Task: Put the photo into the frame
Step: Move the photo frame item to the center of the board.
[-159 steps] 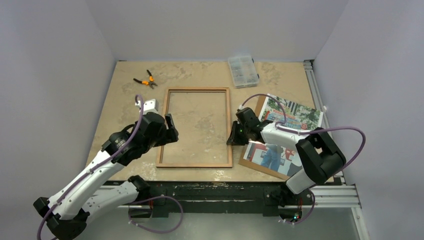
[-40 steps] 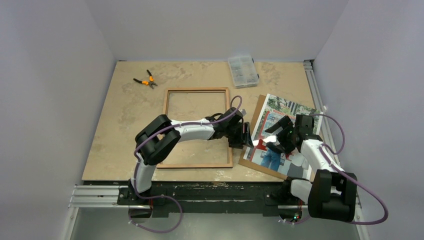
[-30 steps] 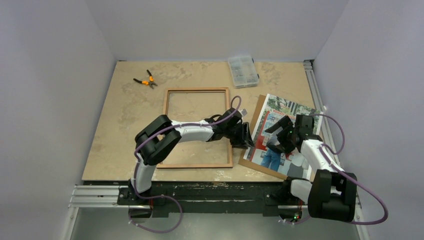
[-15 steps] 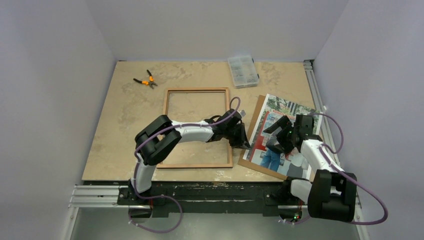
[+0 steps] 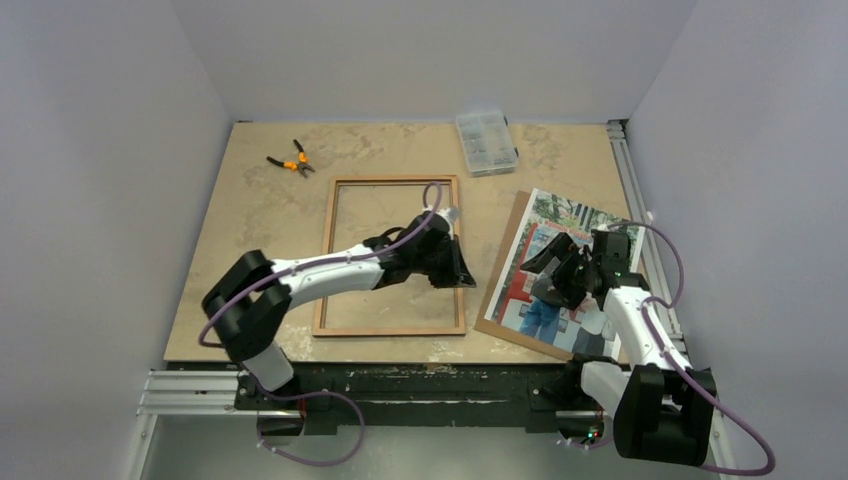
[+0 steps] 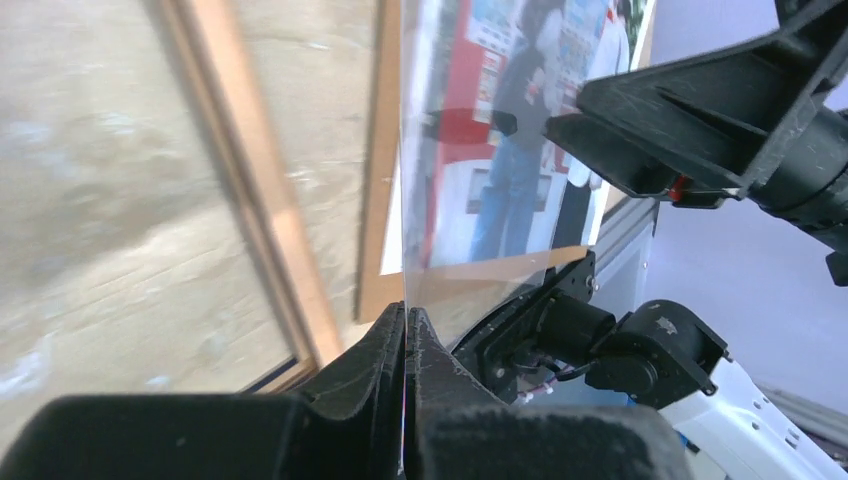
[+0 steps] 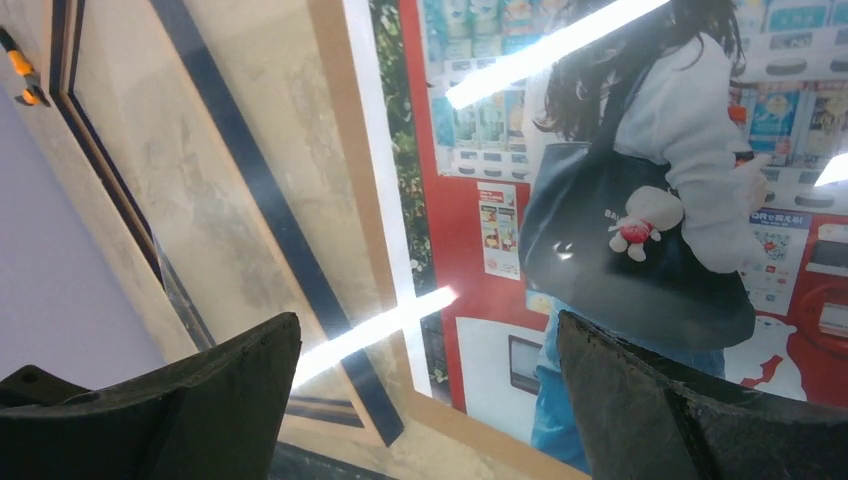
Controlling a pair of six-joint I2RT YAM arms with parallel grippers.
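Note:
The frame (image 5: 328,250) lies flat at the table's middle, light wood face up. The photo (image 5: 585,225) rests face up on a brown board (image 5: 503,312) to its right. My left gripper (image 5: 461,277) is shut on the edge of a clear pane (image 6: 480,200), pinched thin between its fingers (image 6: 385,340) and raised on edge between the frame rail (image 6: 250,200) and the photo. My right gripper (image 5: 556,277) hovers open just above the photo (image 7: 620,200). Nothing sits between its fingers (image 7: 230,390). Glare streaks cross the pane (image 7: 300,180).
Orange-handled pliers (image 5: 290,160) lie at the back left. A clear compartment box (image 5: 486,142) sits at the back centre. A metal rail (image 5: 633,185) runs along the table's right edge, close to the photo.
My left gripper has shut on the clear pane and drawn back left over the frame's right rail, tilting the pane up. The right gripper stays open over the photo.

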